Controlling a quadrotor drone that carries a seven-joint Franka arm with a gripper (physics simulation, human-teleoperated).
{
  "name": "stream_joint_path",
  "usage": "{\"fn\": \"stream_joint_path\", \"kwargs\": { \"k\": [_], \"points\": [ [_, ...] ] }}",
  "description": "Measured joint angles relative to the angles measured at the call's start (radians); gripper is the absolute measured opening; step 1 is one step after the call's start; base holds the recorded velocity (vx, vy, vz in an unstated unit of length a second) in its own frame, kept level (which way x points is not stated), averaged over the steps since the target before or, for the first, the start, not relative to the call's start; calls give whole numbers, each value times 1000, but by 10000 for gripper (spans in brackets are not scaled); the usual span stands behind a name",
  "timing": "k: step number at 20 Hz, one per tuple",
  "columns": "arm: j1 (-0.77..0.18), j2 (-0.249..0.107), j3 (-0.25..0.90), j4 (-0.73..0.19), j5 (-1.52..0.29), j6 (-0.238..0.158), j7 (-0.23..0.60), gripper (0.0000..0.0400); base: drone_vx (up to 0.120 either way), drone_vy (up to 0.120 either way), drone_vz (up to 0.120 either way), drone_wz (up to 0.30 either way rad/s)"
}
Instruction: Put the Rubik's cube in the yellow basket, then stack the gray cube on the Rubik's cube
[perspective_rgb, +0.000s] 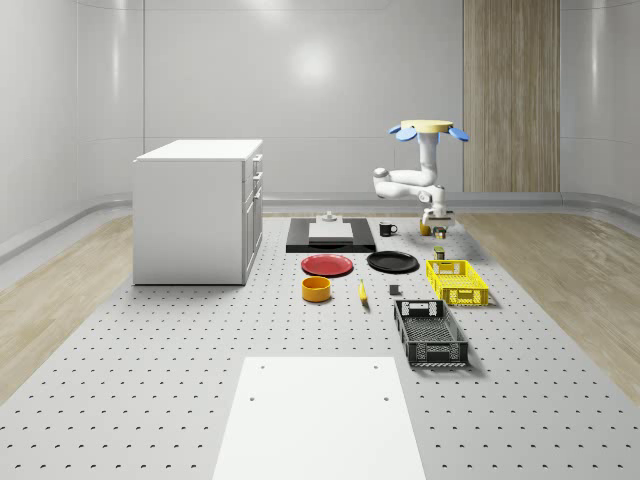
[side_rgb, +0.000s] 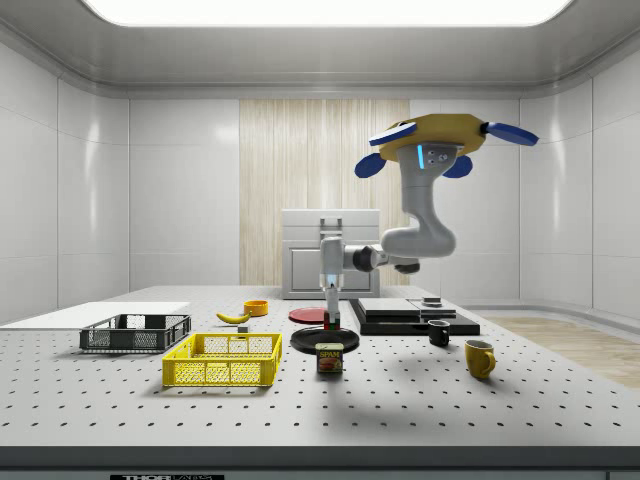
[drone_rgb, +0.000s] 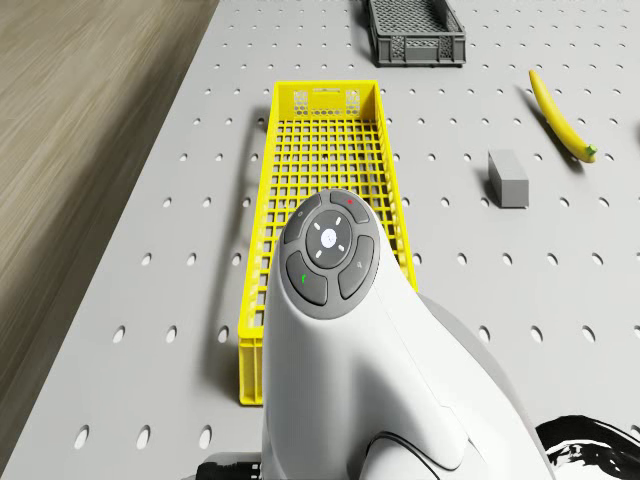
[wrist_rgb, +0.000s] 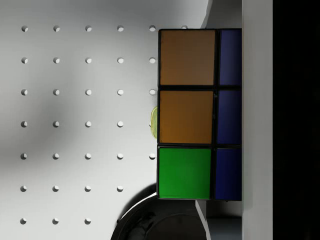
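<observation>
The Rubik's cube sits clamped in the hand, the drone hovering above the tabletop. Two baskets lie empty: the yellow basket and a dark basket.

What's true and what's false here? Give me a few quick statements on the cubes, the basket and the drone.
1. The gripper holds the Rubik's cube clear of the table. True.
2. The yellow basket contains the Rubik's cube. False: nothing lies in it.
3. The gray cube sits in the black crate. False: it lies on the table, between the yellow basket and the banana.
4. The drone hovers above the table. True.
</observation>
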Motion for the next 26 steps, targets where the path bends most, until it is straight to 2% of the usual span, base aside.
{"fn": "stream_joint_path", "kwargs": {
  "k": [26],
  "points": [
    [-10,-38,6,2,16,36,8,321,120,0,0,0]
  ]
}}
